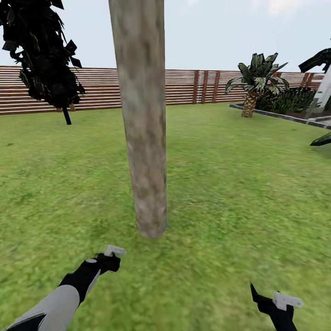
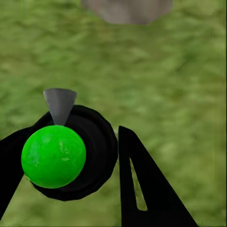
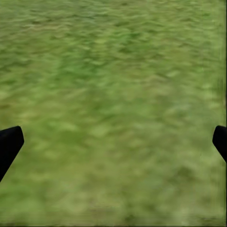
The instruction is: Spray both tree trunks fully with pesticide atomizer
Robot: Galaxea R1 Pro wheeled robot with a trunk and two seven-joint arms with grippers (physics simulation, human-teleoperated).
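Standing upright out of the lawn (image 1: 220, 193), the tree trunk (image 1: 142, 119) is a thick straight column, pale grey-beige with brownish mottling, much wider than the robot's arm; its foot meets the grass just ahead of the left tool (image 1: 109, 257).

In the left wrist view the pesticide atomizer (image 2: 64, 153) appears end-on: a round black body with a bright green disc on it and a pale grey wedge of trigger head pointing toward the trunk's base (image 2: 126, 10). The left tool (image 2: 71, 175) is closed around the bottle, one black finger against each side. In the head view that tool is low and left of the trunk.

The right tool (image 1: 271, 301) hangs low at the right, well apart from the trunk; in the right wrist view its black fingers (image 3: 9, 144) stand spread wide with nothing but grass between them.

Beyond the grass runs a brown slatted fence (image 1: 184, 85). An all-black tree (image 1: 43, 55) stands at far left, a short palm (image 1: 255, 82) at right beside a grey-edged bed.
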